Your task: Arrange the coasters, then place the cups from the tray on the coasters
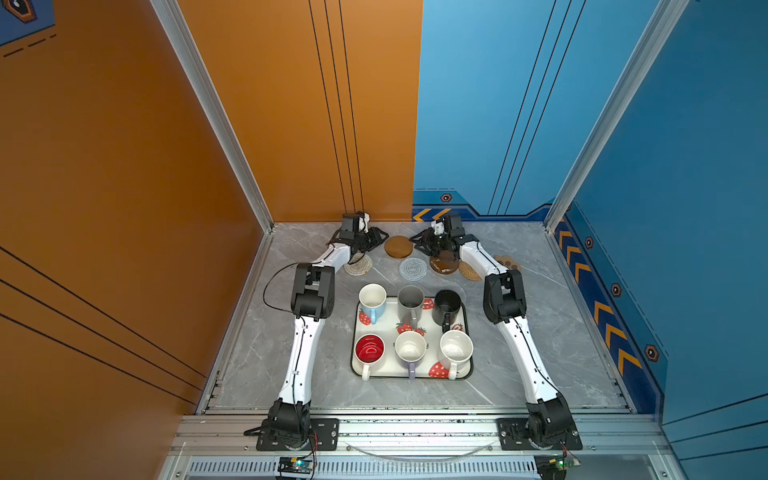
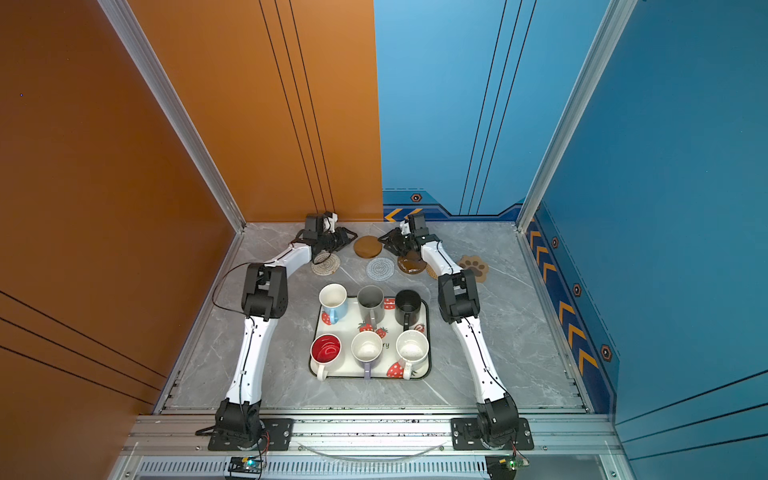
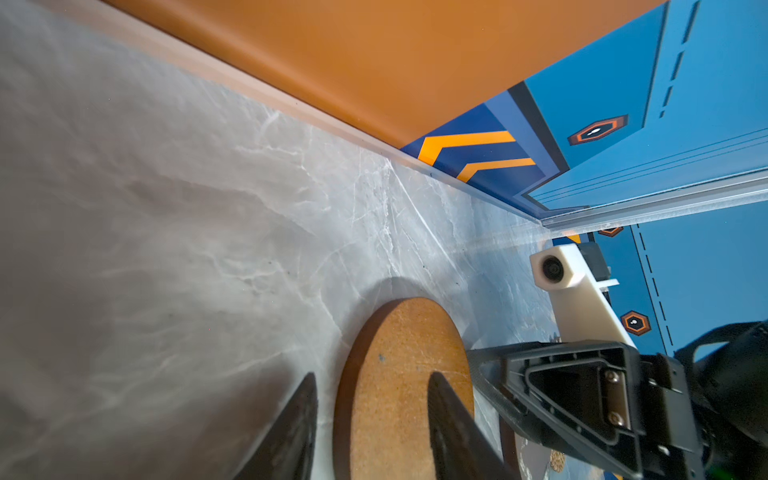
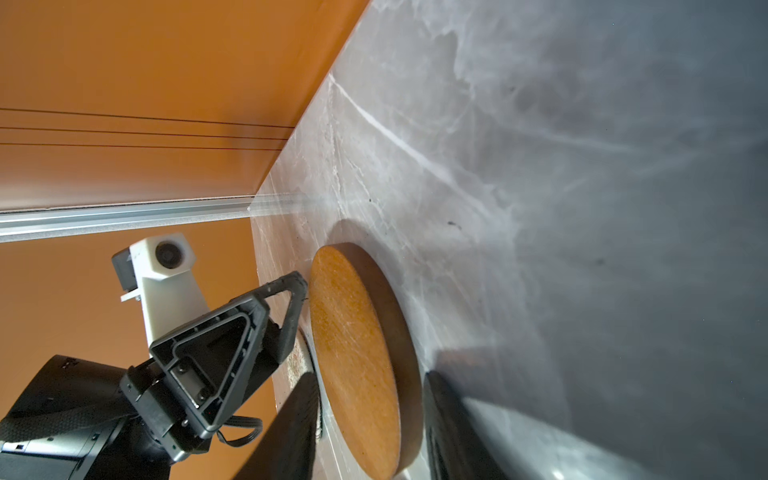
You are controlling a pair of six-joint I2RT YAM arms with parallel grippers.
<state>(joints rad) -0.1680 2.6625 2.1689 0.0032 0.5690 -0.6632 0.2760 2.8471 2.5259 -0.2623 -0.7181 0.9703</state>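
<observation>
A light brown wooden coaster (image 1: 398, 247) lies flat near the back wall, between my two grippers. My left gripper (image 1: 380, 240) is open at its left edge, one finger over the disc (image 3: 399, 365), the other over the table. My right gripper (image 1: 415, 243) is open at its right edge, with gaps on both sides of the disc (image 4: 353, 353). A darker wooden coaster (image 1: 444, 262) lies under the right wrist. Six cups stand on the tray (image 1: 388, 320): light blue (image 1: 372, 300), grey (image 1: 410, 302), black (image 1: 447, 305), red-inside (image 1: 369, 350), lavender (image 1: 410, 348), speckled (image 1: 456, 349).
Other coasters lie in a row behind the tray: beige woven (image 1: 358, 264), grey woven (image 1: 412, 269), rattan (image 1: 469, 270) partly under the right arm, paw (image 2: 473, 266). The back wall stands just behind both grippers. Both forearms flank the tray.
</observation>
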